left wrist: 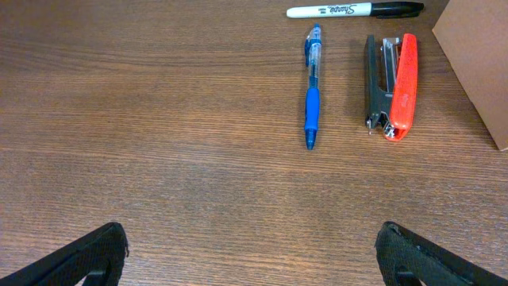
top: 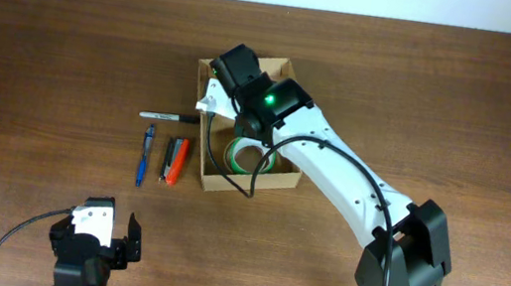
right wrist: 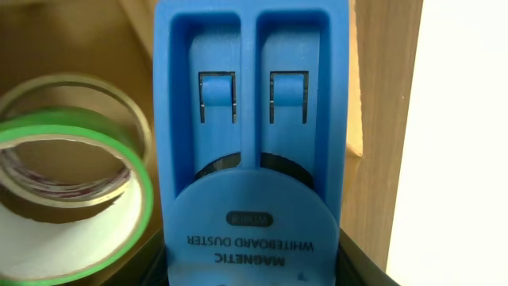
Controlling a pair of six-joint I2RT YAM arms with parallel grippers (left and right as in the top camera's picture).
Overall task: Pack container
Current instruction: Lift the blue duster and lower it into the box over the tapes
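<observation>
**Duster in the right gripper, over the box; left gripper idle**

Dark wood-grain table [top: 48, 54], pale strip along its far edge in the overhead view.

- Right gripper [top: 233, 78]: above the container [top: 215, 179], which stands open near the table centre. The jaws are closed down on a blue whiteboard duster [right wrist: 250, 143]. In the wrist view the duster fills the middle, with dark finger parts tight against both sides of its base. Its label reads "MAGNETIC WHITEBOARD DUSTER", upside down to the camera.
- Just left of the duster in that view, inside the container: a green-edged tape roll [right wrist: 71, 199]. A second, paler ring shows behind it. Overhead, the green roll [top: 253, 158] lies in the near half of the box, partly under the arm.
- Cardboard wall is right of the duster and close to it. Cannot tell whether the duster touches wall or floor.
- Left gripper [top: 107, 237]: fingers spread wide, nothing between them, bare table below.
- Ahead of the left gripper, well apart from it: blue pen [left wrist: 313, 87] and orange-and-black stapler [left wrist: 389, 86], side by side. Beyond them a black-capped Sharpie marker [left wrist: 353, 10] lies crosswise.
- The container's outer wall is at that view's right edge, just beside the stapler.
</observation>
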